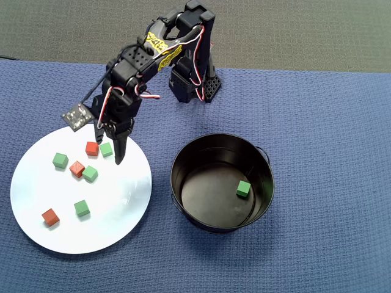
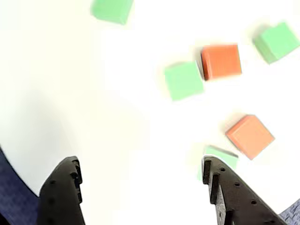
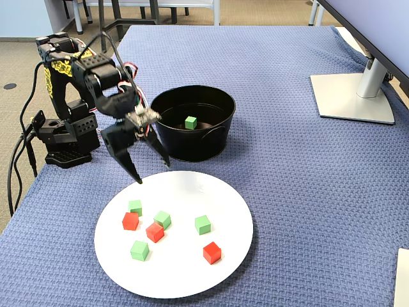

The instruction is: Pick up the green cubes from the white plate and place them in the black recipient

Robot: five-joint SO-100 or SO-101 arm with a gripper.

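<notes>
The black robot arm's gripper [image 3: 153,171] hangs over the near-arm edge of the large, flat, round white plate [image 3: 185,281], its two fingers [image 3: 131,167] spread wide and holding nothing. In the wrist view both dark fingertips frame bare white plate, and a small matte green cube [image 2: 220,157] lies just beside the right-hand fingertip, partly hidden by it. Three more green cubes and two red-orange cubes [image 2: 221,61] show further up that view.

In the overhead view the plate [image 1: 116,226] carries four green cubes [image 1: 60,160] and three red-orange cubes [image 1: 50,216], scattered on both sides of its centre, some touching in a loose cluster. The gripper [image 1: 109,146] is above the cube nearest the arm [image 1: 106,149].

To the right in that view, just beside the plate, stands the round, glossy black metal bucket [image 1: 183,159]; a fifth green cube [image 1: 243,188] rests on its floor. Everything sits on a blue cloth-covered worktop [image 1: 330,122].
</notes>
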